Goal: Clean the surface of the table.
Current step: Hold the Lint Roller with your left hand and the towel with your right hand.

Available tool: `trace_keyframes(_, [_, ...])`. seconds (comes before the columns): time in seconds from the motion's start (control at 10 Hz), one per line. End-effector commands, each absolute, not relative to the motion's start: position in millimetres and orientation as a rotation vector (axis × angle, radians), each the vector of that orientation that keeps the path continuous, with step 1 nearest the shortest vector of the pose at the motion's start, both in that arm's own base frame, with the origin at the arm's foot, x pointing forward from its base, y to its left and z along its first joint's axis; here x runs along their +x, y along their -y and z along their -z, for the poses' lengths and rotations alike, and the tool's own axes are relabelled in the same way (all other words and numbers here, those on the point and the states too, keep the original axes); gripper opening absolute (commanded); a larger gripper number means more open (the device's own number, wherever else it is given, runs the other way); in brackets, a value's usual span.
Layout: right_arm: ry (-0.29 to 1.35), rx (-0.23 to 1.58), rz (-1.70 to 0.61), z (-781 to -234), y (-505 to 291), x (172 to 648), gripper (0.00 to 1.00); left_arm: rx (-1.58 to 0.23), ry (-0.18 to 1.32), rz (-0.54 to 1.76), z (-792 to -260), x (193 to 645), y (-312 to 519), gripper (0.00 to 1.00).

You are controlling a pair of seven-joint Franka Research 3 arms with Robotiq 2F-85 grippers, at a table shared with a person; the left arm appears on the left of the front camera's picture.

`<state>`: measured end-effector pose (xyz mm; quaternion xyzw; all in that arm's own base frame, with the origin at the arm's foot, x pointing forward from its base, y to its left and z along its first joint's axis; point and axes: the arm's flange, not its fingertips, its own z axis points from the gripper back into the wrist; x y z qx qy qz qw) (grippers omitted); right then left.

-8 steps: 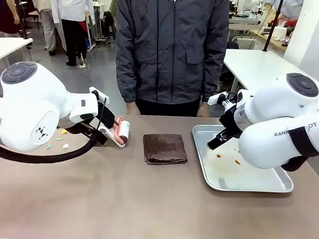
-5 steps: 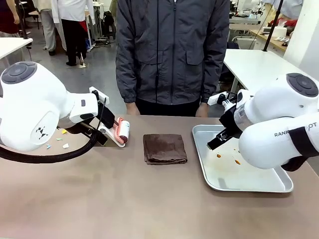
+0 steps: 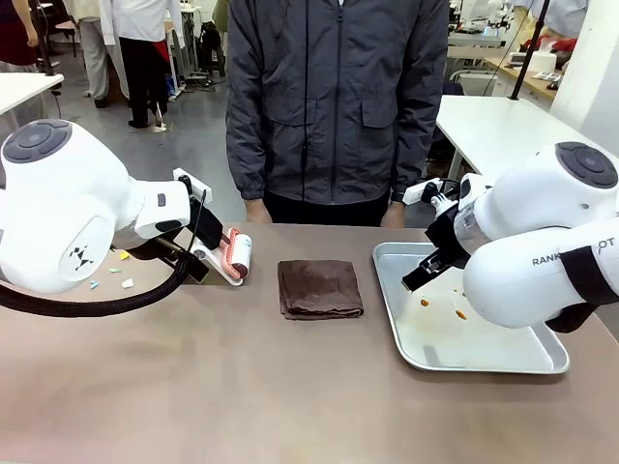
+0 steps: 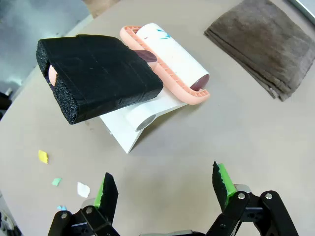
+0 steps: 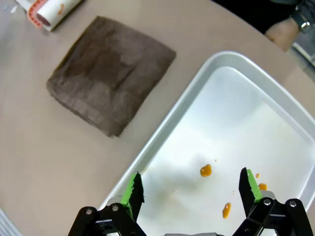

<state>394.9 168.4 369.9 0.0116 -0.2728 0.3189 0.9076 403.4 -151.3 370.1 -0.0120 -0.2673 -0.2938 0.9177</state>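
The brownish-tan table (image 3: 290, 387) carries a few small coloured paper scraps (image 3: 116, 271) (image 4: 43, 156) at its left, which also lie near my left fingers. My left gripper (image 4: 165, 186) hovers open and empty just short of a lint roller (image 4: 170, 61), which has a pink frame and a black foam handle (image 4: 98, 73) and rests on a white stand. A folded brown cloth (image 3: 319, 288) lies flat at mid-table. My right gripper (image 5: 191, 188) hangs open with nothing in it above the left part of a metal tray (image 5: 162, 123).
The metal tray (image 3: 484, 365) at the right has small orange spots (image 5: 205, 170) on its floor. A person in a dark jacket stands at the far edge, one hand (image 3: 257, 211) resting near the table's edge behind the lint roller (image 3: 237, 256).
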Motion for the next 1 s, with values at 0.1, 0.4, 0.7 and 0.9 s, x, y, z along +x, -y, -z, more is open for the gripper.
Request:
trace_keyframes(0.1, [0.563, 0.024, -0.658, -370, -168, 395, 1.0, -0.024, 0.55, 0.605, -370, 403, 151, 1.0])
trace_keyframes(0.4, [0.563, 0.024, -0.658, -370, -168, 395, 1.0, -0.024, 0.55, 0.605, -370, 403, 151, 1.0])
trace_keyframes(0.7, [0.563, 0.024, -0.658, -370, -168, 395, 1.0, -0.025, 0.55, 0.604, -370, 403, 151, 1.0])
trace_keyframes(0.9, [0.49, 0.164, -0.467, -408, -159, 378, 1.0, -0.194, 0.441, 0.477, -401, 388, 129, 1.0])
